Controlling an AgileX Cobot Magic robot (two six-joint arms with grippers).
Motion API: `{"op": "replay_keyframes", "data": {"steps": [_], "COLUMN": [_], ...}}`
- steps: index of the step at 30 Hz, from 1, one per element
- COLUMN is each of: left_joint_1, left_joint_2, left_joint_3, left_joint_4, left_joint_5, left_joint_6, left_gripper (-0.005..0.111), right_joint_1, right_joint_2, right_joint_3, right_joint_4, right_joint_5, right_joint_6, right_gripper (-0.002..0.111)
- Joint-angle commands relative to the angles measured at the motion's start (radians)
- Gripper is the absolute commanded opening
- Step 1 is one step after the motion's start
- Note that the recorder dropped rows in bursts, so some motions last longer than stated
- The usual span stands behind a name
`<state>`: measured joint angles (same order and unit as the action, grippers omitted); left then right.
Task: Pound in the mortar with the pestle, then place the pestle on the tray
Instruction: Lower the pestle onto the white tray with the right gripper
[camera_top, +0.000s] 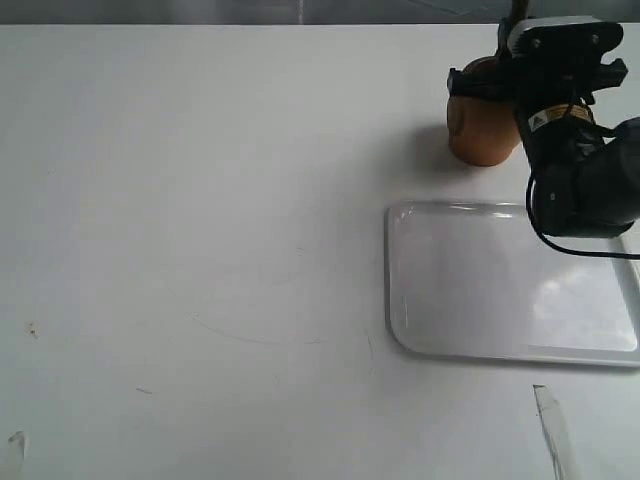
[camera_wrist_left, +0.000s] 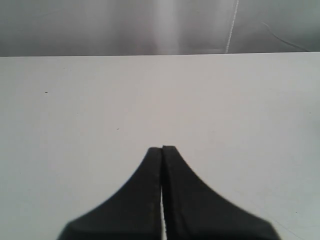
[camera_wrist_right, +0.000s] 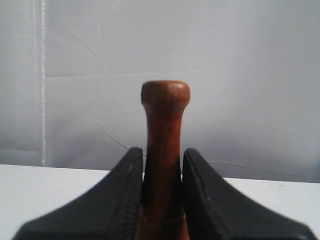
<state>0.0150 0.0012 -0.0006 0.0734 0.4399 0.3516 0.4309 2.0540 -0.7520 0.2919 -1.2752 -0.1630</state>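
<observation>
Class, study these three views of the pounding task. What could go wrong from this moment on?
The right gripper pinches the pestle on its slim shaft only, so pounding blows could make it slide or tilt between the fingers. The mortar stands unheld, with the left gripper shut over the table, so an off-centre strike might tip or push it, perhaps against the nearby tray.

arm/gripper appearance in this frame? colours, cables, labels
Right arm: black housing, white cap, yellow label, thin black cable looping alongside. Left gripper and right gripper: matte black wedge-shaped fingers tapering to narrow tips. Left arm itself out of view.
</observation>
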Motion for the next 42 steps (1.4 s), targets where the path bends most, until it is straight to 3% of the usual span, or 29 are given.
{"op": "replay_keyframes", "data": {"steps": [1,7,14,22,27,33,38,42], "left_joint_1": [-0.008,-0.008,-0.008,-0.008,-0.008,-0.008,-0.008,-0.008], "left_joint_2": [-0.001,-0.001,-0.001,-0.001,-0.001,-0.001,-0.001,-0.001], "left_joint_3": [0.001,0.001,0.001,0.001,0.001,0.001,0.001,0.001], "left_joint_4": [-0.007,-0.007,-0.007,-0.007,-0.007,-0.007,-0.007,-0.007], "left_joint_5": [-0.003,-0.003,-0.003,-0.003,-0.003,-0.003,-0.003,-0.003], "left_joint_6": [-0.008,-0.008,-0.008,-0.008,-0.008,-0.008,-0.008,-0.008], "left_gripper": [0.0,0.0,0.0,0.0,0.0,0.0,0.0,0.0], "right_joint_1": [-0.001,-0.001,-0.001,-0.001,-0.001,-0.001,-0.001,0.013], "right_joint_2": [-0.129,-0.493,-0.832,-1.045,-1.067,-0.965,-0.85,-0.716], "right_joint_3": [0.01,0.002,-0.072,-0.077,-0.075,-0.075,-0.075,-0.075], "right_joint_4": [0.013,-0.079,-0.222,-0.497,-0.511,-0.303,-0.06,-0.057], "right_joint_5": [0.054,0.24,0.797,1.347,1.725,2.092,2.13,2.134], "right_joint_6": [-0.019,-0.038,-0.136,-0.148,-0.212,-0.543,-0.759,-0.808], "right_gripper": [0.0,0.0,0.0,0.0,0.0,0.0,0.0,0.0]}}
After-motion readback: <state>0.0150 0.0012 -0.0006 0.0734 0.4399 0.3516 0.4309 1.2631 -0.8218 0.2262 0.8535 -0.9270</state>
